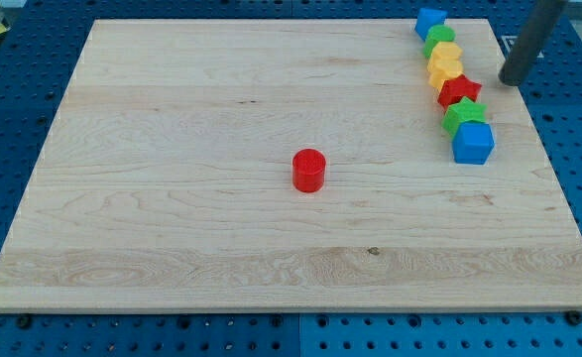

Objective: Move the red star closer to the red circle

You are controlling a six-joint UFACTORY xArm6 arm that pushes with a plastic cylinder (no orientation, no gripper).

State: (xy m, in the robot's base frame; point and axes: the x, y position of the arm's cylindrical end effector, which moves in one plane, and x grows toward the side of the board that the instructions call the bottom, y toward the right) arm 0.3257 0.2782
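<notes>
The red star (pixel 460 91) lies in a column of touching blocks at the board's upper right. The red circle (pixel 309 170), a short cylinder, stands alone near the middle of the board, well to the left of and below the star. My tip (pixel 510 80) is at the right of the column, just right of the red star and slightly above it, with a small gap between them.
The column runs from the view's top down: a blue block (pixel 430 21), a green block (pixel 439 40), a yellow block (pixel 445 53), a second yellow block (pixel 444 70), the red star, a green star (pixel 464 115), a blue cube (pixel 473 143). The wooden board (pixel 172 218) has a right edge close to the column.
</notes>
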